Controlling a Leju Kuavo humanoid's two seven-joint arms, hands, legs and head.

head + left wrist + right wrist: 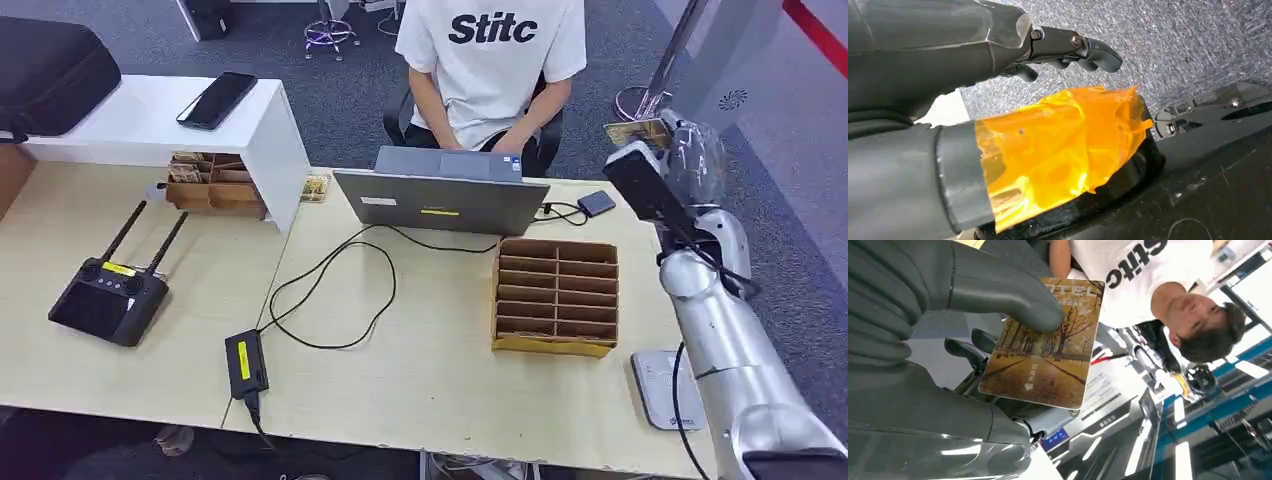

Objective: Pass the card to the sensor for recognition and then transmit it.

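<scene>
A brown hotel card [635, 132] with an autumn-tree picture is up in the air past the table's right end. My right hand [690, 152] pinches it. In the right wrist view the thick thumb [1013, 295] presses on the card [1045, 355] and the darker fingers [965, 350] lie behind it. A flat white sensor pad [668, 390] lies on the table by the front right corner, beside my right forearm and well below the card. My left hand [1048, 45] hangs over grey carpet, fingers apart and holding nothing, with orange tape [1058, 145] round its thumb.
A person in a white T-shirt [492, 60] sits behind a grey laptop [445, 195]. A cardboard divider box [556, 295] stands left of my right arm. Cables, a black power brick [245, 362], a remote controller [110, 295] and a white shelf [160, 125] carrying a phone [217, 99] occupy the left.
</scene>
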